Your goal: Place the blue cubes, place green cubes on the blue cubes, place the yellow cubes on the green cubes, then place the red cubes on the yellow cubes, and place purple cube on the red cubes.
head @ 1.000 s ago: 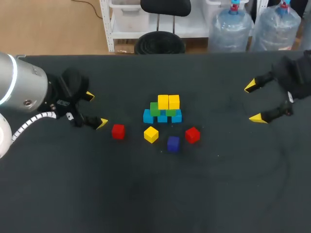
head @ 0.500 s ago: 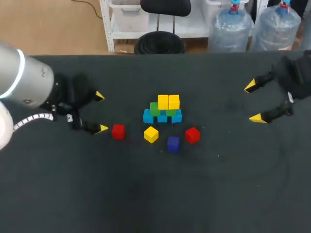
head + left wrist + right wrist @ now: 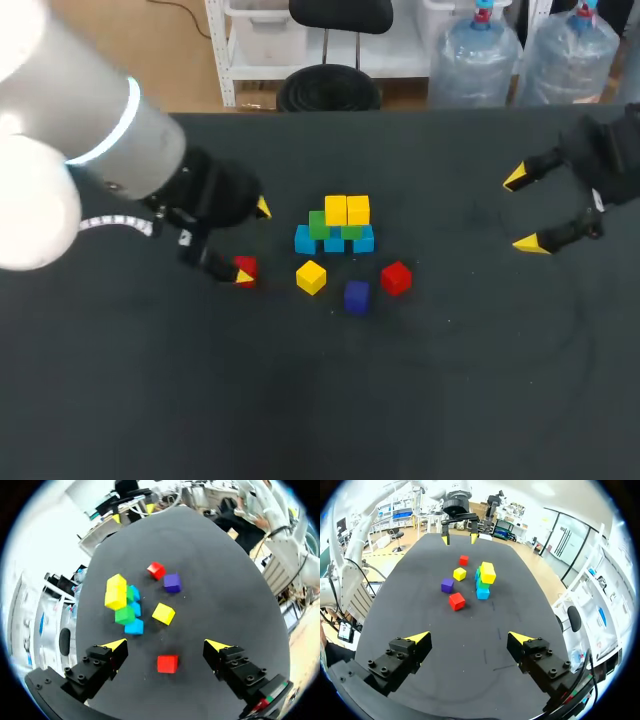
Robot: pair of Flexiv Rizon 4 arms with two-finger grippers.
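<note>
Blue cubes (image 3: 305, 240): set in a row, well ahead of the left gripper (image 3: 165, 645); base layer looks done.
Green cubes (image 3: 319, 224): resting on the blue row; done as far as I can tell.
Yellow cubes (image 3: 346, 210): two sit on the greens; a loose yellow cube (image 3: 163, 613) lies on the table (image 3: 300, 400) ahead of the left gripper, not yet placed.
Red cubes: none stacked; near red cube (image 3: 167, 663) sits between the left gripper's wide-spread fingers, untouched; far red cube (image 3: 156, 570) lies beyond, beside the purple cube (image 3: 172, 582).
Purple: loose, last to go.
Right gripper (image 3: 468, 637): spread wide, holding nothing, well apart from every cube.
Writing: none legible on the cubes.
</note>
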